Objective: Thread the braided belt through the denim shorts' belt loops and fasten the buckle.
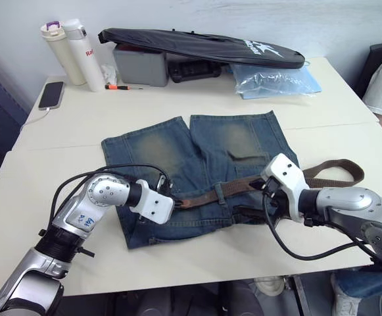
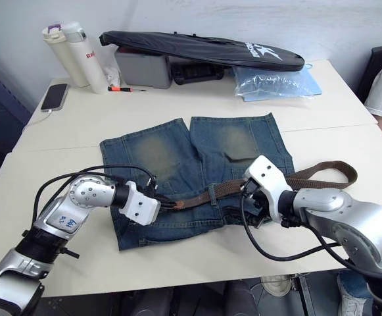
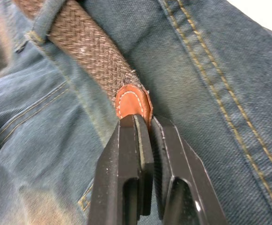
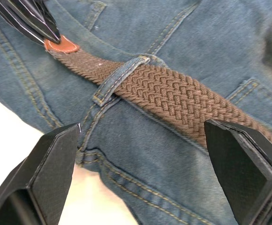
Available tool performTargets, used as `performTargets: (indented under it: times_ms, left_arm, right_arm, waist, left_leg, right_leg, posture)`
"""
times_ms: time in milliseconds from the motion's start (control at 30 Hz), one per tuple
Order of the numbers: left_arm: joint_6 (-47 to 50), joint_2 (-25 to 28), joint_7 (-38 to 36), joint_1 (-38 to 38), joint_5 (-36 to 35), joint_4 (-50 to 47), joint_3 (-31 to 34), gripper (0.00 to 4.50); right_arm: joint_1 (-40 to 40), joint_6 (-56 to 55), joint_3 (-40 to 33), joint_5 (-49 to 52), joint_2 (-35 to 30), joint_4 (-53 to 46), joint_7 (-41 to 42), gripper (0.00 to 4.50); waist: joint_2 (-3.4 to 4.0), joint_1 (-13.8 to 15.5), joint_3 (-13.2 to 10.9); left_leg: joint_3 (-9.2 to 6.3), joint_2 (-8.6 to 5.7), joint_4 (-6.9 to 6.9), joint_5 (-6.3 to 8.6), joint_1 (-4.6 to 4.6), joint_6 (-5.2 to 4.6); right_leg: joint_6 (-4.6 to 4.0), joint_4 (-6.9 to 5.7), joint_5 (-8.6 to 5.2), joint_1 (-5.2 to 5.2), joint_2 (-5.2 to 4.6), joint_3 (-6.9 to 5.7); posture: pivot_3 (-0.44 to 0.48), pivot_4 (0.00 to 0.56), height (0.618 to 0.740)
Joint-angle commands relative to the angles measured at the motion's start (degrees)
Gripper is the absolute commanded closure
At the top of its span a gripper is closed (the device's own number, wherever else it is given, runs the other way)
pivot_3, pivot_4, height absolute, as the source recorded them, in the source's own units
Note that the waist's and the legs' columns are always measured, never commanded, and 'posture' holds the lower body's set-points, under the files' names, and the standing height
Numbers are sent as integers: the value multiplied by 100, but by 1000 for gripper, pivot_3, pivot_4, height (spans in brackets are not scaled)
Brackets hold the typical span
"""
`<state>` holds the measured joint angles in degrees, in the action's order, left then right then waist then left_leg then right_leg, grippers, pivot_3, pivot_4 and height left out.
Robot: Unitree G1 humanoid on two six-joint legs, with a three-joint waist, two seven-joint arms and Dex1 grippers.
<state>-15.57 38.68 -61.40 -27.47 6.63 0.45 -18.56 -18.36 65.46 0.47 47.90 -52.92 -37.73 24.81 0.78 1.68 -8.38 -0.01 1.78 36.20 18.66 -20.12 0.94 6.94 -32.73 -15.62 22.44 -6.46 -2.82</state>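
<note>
Where the braided belt (image 1: 243, 185) crosses the denim shorts (image 1: 197, 174), it lies along the waistband, which is the near edge of the shorts, and it passes under one of the belt loops (image 4: 119, 77) close to the middle of that band. Its leather tip (image 3: 133, 103) points left and is pinched between the closed fingers of the left gripper (image 3: 145, 136), while the rest of the strap runs right, off the denim and onto the table (image 1: 59, 197), where it curls into a loop (image 1: 338, 172) at the right. The buckle cannot be made out. The shorts lie flat in the middle of the table with their legs pointing to the far side. The left arm reaches in from the near left, bent at the elbow, its forearm pointing right along the waistband. The right gripper (image 4: 140, 154) hovers over the belt just right of the threaded loop, its fingers spread wide on either side of the strap and not touching it; that arm comes in from the near right, forearm pointing left. Farther back on the table stand two bottles (image 1: 72, 52), a phone (image 1: 51, 94), a grey box (image 1: 140, 64) under a long black bag (image 1: 204, 45), and a clear blue plastic bag (image 1: 276, 80).
</note>
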Motion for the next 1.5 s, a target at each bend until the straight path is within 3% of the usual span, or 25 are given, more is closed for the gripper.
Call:
performTargets:
  times_ms: [33, 67, 167, 200, 300, 333, 400, 433, 867, 1000, 1067, 1133, 1167, 1267, 1333, 1367, 1467, 1500]
  left_arm:
    - [425, -40, -40, 4, -473, -262, 267, 4450]
    - [479, 1, -63, 22, -511, -281, 306, 4450]
    - [714, 59, -77, 40, -633, -340, 434, 4500]
    - [718, 94, -96, 24, -628, -329, 446, 4500]
    - [708, 135, -149, -12, -593, -322, 415, 4500]
    - [697, 145, -163, -22, -575, -322, 399, 4500]
    - [678, 206, -211, -37, -545, -320, 391, 4500]
    - [680, 251, -247, -35, -530, -334, 392, 4500]
    - [743, 940, -597, 252, -778, -298, 792, 4500]
    - [1037, 838, -567, 278, -926, -293, 837, 4500]
    - [1624, 735, -667, 274, -1367, -431, 925, 3677]
    - [1825, 835, -828, 248, -1534, -410, 959, 3537]
    - [1920, 885, -892, 229, -1628, -389, 1009, 2847]
    - [2551, 933, -1090, 88, -2292, -475, 1291, 2089]
    - [3051, 972, -1201, -64, -2742, -518, 1493, 1269]
    - [3303, 988, -1232, -141, -2925, -521, 1583, 1101]
    - [4097, 1095, -1326, -357, -3431, -590, 1796, 4]
    - [4337, 1124, -1334, -414, -3582, -622, 1862, 0]
  right_arm:
    - [179, -97, 183, -384, -230, -59, 148, 0]
    - [247, -129, 182, -443, -224, -37, 161, 0]
    - [397, -130, -38, -473, -4, 28, 56, 791]
    - [419, -122, -132, -470, 137, 128, -16, 1182]
    - [482, -145, -98, -640, 442, 577, -166, 2968]
    - [541, -174, -33, -744, 526, 730, -223, 3128]
    - [707, -129, 66, -951, 654, 1024, -412, 4304]
    - [789, -76, 95, -1021, 658, 1118, -474, 4459]
    - [1068, -105, -139, -1305, 480, 1518, -367, 4459]
    - [1019, -158, -82, -1317, 523, 1507, -217, 4459]
    - [989, -199, -73, -1308, 519, 1483, -170, 4500]
    - [961, -329, -76, -1296, 417, 1380, 8, 4500]
    - [957, -458, -97, -1272, 328, 1289, 189, 4500]
    - [1033, -1132, -197, -1383, -131, 994, 887, 4500]
    - [1146, -1314, -335, -1345, -520, 790, 1379, 3814]
    - [1166, -1285, -437, -1242, -630, 712, 1554, 3745]
    - [1127, -1384, -520, -1094, -1000, 595, 2145, 2398]
    - [1097, -1514, -454, -1176, -1126, 588, 2323, 1943]
  waist:
    - [-2, 2, 0]
    - [-3, -4, 1]
    - [-4, -19, 0]
    - [-2, -19, 1]
    - [-5, -21, 3]
    - [-5, -20, 3]
    - [-4, -22, 4]
    - [-4, -24, 4]
    - [-30, -2, 38]
    - [-34, -8, 40]
    - [-35, -11, 41]
    - [-35, -10, 41]
    - [-36, -10, 41]
    - [-36, -11, 41]
    - [-36, -11, 41]
    - [-37, -15, 41]
    - [-24, -32, 29]
    - [-22, -36, 30]
  left_leg:
    - [-1, -1, 0, 0, -1, 0]
    - [-2, -1, -1, 0, -1, 0]
    - [-1, 0, -2, 0, 0, 0]
    - [-1, 0, -2, -1, 0, -1]
    - [-1, 1, -2, -2, 3, -2]
    - [-1, 1, -2, -2, 3, -2]
    - [-1, 1, -2, -3, 3, -2]
    - [0, 1, -2, -3, 3, -3]
    - [-1, -2, 4, -4, 12, -5]
    - [-2, -2, 2, -4, 13, -5]
    - [-2, -2, 2, -4, 13, -5]
    - [-2, -2, 2, -4, 13, -5]
    - [-2, -2, 2, -4, 13, -5]
    - [-2, -2, 2, -4, 14, -5]
    - [-2, -2, 1, -4, 13, -5]
    - [-2, -2, 2, -4, 13, -5]
    - [-4, -2, -1, -4, 0, -7]
    - [-5, 0, -1, -5, 2, -9]
  right_leg:
    - [0, 0, 0, 0, 0, 0]
    - [0, 1, 0, 0, 0, -1]
    - [1, -1, 1, 2, 1, 0]
    - [2, -1, 1, 1, 2, 0]
    - [2, -4, 1, 1, 3, 0]
    - [2, -4, 1, 1, 3, 0]
    - [2, -7, 1, 2, 2, 0]
    - [2, -7, 1, 1, 2, 0]
    - [-5, -1, -3, -9, -3, 1]
    - [-6, -12, -3, -9, -3, 1]
    - [-6, -13, -3, -9, -3, 1]
    - [-6, -12, -3, -9, -3, 1]
    - [-6, -11, -3, -9, -3, 1]
    - [-6, -12, -3, -10, -3, 1]
    - [-6, -13, -3, -10, -3, 1]
    - [-5, -15, -3, -10, -3, 1]
    - [-4, -17, -2, 6, 1, 0]
    - [-3, -18, -2, 4, 4, 0]
  posture:
    - [0, 150, 740]
    - [0, 150, 740]
    - [0, 150, 740]
    - [0, 150, 740]
    - [0, 150, 740]
    - [0, 150, 740]
    - [0, 150, 740]
    - [0, 150, 740]
    - [0, 150, 740]
    - [0, 150, 740]
    - [0, 150, 740]
    - [0, 150, 740]
    - [0, 150, 740]
    - [0, 150, 740]
    - [0, 150, 740]
    - [0, 150, 740]
    - [0, 150, 740]
    - [0, 150, 740]
